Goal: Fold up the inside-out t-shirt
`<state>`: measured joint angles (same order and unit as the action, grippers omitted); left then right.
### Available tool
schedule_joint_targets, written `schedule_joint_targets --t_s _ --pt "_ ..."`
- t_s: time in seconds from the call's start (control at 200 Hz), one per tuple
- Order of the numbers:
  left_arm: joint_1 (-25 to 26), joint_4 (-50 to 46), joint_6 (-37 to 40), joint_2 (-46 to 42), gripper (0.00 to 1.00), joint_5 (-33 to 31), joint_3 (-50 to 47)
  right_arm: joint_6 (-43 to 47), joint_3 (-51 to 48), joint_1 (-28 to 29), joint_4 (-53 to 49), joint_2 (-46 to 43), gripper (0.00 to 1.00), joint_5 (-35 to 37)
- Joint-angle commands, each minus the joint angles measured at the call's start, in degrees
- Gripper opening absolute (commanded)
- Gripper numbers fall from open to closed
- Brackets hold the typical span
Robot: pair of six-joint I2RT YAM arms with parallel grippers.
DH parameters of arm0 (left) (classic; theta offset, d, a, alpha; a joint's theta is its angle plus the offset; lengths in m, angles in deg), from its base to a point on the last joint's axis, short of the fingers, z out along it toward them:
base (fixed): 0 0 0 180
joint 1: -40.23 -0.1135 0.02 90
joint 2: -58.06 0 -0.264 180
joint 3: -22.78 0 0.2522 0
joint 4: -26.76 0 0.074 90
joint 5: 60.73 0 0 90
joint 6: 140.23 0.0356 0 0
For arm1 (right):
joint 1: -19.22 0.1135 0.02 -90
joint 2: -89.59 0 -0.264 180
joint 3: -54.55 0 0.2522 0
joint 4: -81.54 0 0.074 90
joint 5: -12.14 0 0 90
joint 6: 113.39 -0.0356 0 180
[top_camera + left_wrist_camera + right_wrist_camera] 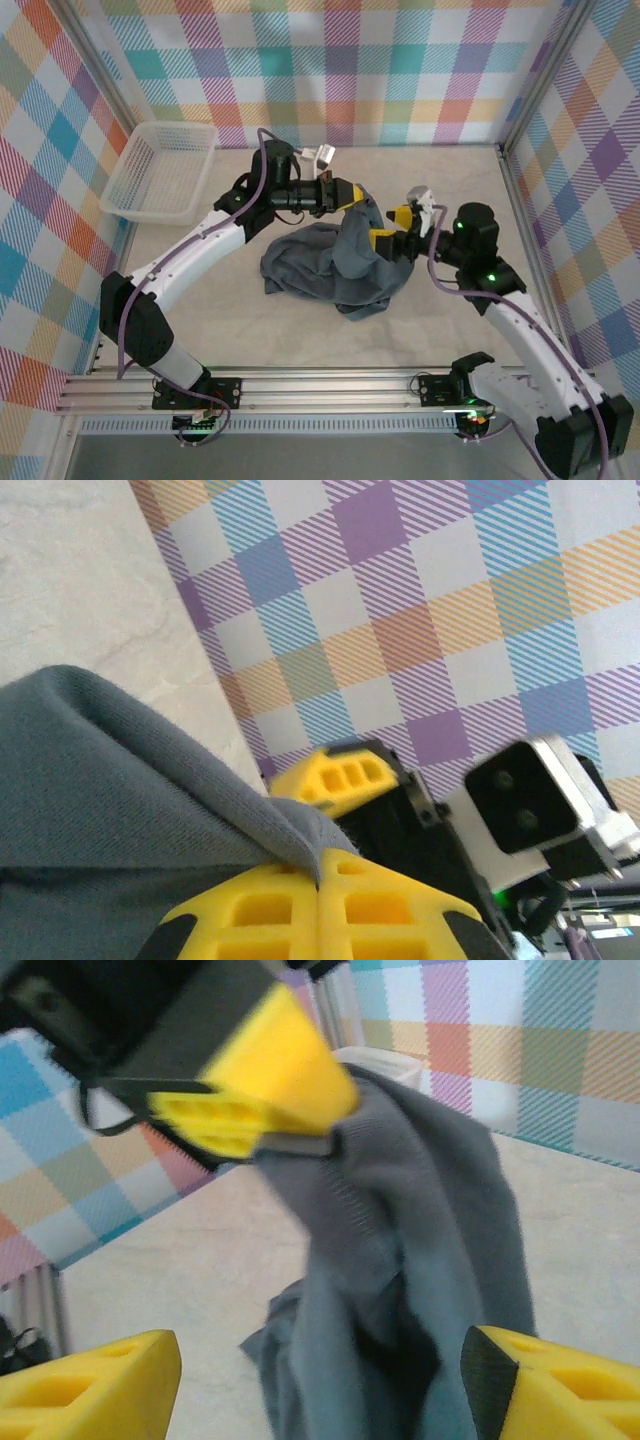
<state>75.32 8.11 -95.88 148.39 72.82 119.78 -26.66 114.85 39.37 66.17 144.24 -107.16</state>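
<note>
Clearly, the folding is at an early stage. The dark slate-grey short-sleeved t-shirt of soft thin fabric [320, 265] lies as a crumpled heap around the middle of the pale, faintly marbled bench [300, 340]. No flat panel, straight edge or finished fold can be seen. I judge that almost all the work is left: the shirt must first be spread out, and only then folded.

The left hand [355, 192] is closed on one part of the shirt and holds it up above the heap. In the left wrist view its yellow fingertips [318, 880] are pressed together, with a ridge of cloth pinched between them. The right hand [390, 228] is open. In the right wrist view the lifted cloth hangs between its two yellow fingers [90, 1375], and neither finger presses on it.

The fabric looks matte, with a fine knit grain, and it falls in long soft vertical folds. A stitched seam runs along the raised edge. The fingers are hard yellow plastic with square hollows. A white plastic mesh basket [178, 124], rectangular and open, stands in the far left corner of the bench, well apart from the shirt.
</note>
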Motion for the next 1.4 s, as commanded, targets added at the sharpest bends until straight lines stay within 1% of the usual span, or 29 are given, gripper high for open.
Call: schedule_joint_targets --t_s 0.0,0.035,0.04,0.065,0.07,0.075,0.08,0.085,0.095,0.1,0.105,0.115,0.14,0.175,0.21,0.325,0.39,0.525,0.585,0.64,0.72,0.79,0.89,0.95,1.045,1.1,1.17,1.275,1.395 --pt "-0.2 1.6 0.08 -0.3 0.0 2.36 2.67 2.38 3.84 0.21 5.2 7.61 0.66 5.75" --pt "-0.26 0.59 0.88 -0.54 0.0 2.41 2.94 1.73 5.57 0.25 5.5 9.8 0.61 5.04" --pt "-0.23 0.41 0.98 -0.56 0.0 2.42 2.96 1.53 5.79 0.25 5.57 10.14 0.58 5.04" --pt "-0.2 -0.56 1.7 -0.65 0.0 2.33 3.13 0.88 6.8 0.24 5.88 11.54 0.52 4.04" --pt "-0.2 -0.78 1.88 -0.66 0.0 2.33 3.23 0.75 6.98 0.24 5.94 11.75 0.48 4.04" --pt "-0.2 -0.94 2.05 -0.71 0.0 2.33 3.24 0.65 7.2 0.25 5.97 11.95 0.48 3.47" --pt "-0.24 -1.19 2.19 -0.74 0.0 2.33 3.28 0.55 7.4 0.25 5.97 12.18 0.43 3.25" --pt "-0.22 -1.45 2.3 -0.75 0.0 2.2 3.31 0.42 7.59 0.25 6.1 12.47 0.43 3.0" --pt "-0.31 -1.95 2.62 -0.8 0.0 1.99 3.39 0.18 8.19 0.25 6.16 13.21 0.34 1.87" --pt "-0.3 -2.22 2.69 -0.87 0.0 1.94 3.45 0.1 8.33 0.25 6.17 13.42 0.31 1.57" --pt "-0.29 -2.49 2.94 -0.86 0.0 1.83 3.48 0.1 8.33 0.25 6.17 13.42 0.31 1.57" --pt "-0.33 -3.13 3.46 -0.9 0.0 1.65 3.63 -0.15 8.94 0.21 6.12 14.03 0.25 0.09" --pt "-0.52 -4.68 4.69 -1.0 0.0 1.05 4.01 -0.39 9.88 0.25 5.73 14.75 0.16 -2.3" --pt "-0.99 -8.24 6.91 -1.11 0.0 -0.26 4.59 -0.72 11.06 0.25 4.92 15.34 0.06 -6.14" --pt "-2.1 -11.41 8.91 -1.25 0.0 -1.77 5.18 -1.07 11.73 0.25 4.27 15.32 0.0 -9.75" --pt "-7.5 -21.23 16.33 -0.97 0.0 -6.31 5.69 -5.1 11.33 0.21 5.23 13.12 0.0 -21.73" --pt "-10.13 -23.05 18.88 -0.43 0.0 -7.34 5.15 -7.84 11.61 0.25 4.95 12.1 0.0 -26.63" --pt "-11.98 -21.59 19.02 1.2 0.0 -5.32 4.73 -11.62 12.08 0.25 4.58 11.18 0.0 -30.35" --pt "-12.02 -22.01 19.4 1.67 0.06 -5.78 5.04 -13.24 11.99 0.25 6.06 11.39 0.0 -31.13" --pt "-12.19 -23.56 20.28 1.82 0.15 -7.09 5.51 -13.48 11.94 0.25 6.65 11.59 0.0 -30.57" --pt "-12.5 -23.52 20.52 0.3 0.32 -7.19 4.97 -11.31 12.24 0.25 3.89 11.88 0.0 -26.7" --pt "-12.5 -22.17 19.12 -2.25 0.4 -6.74 3.78 -8.94 12.51 0.25 0.77 12.14 0.0 -22.35" --pt "-12.19 -16.98 12.51 -6.49 0.45 -5.09 -0.07 -6.84 12.85 0.25 -1.92 12.73 0.0 -19.09" --pt "-11.2 -13.69 8.76 -9.03 0.46 -5.22 -2.51 -6.6 12.96 0.25 -2.34 13.09 0.0 -18.1" --pt "-7.66 -8.85 4.78 -11.56 0.46 -6.69 -4.6 -6.28 13.22 0.25 -2.5 13.93 0.01 -17.42" --pt "-5.09 -7.95 3.32 -11.48 0.47 -8.07 -4.21 -5.67 13.22 0.38 -2.69 14.16 0.01 -17.09" --pt "-2.81 -10.5 2.75 -10.09 0.49 -11.91 -1.89 -3.97 13.47 0.93 -3.69 14.29 0.01 -16.75" --pt "-0.51 -19.46 5.31 -5.77 0.56 -18.36 3.82 -0.55 14.24 2.51 -6.58 14.5 0.02 -16.41" --pt "2.05 -25.33 9.3 0.76 0.55 -20.61 11.42 1.42 14.98 3.67 -9.67 14.69 0.03 -14.94"
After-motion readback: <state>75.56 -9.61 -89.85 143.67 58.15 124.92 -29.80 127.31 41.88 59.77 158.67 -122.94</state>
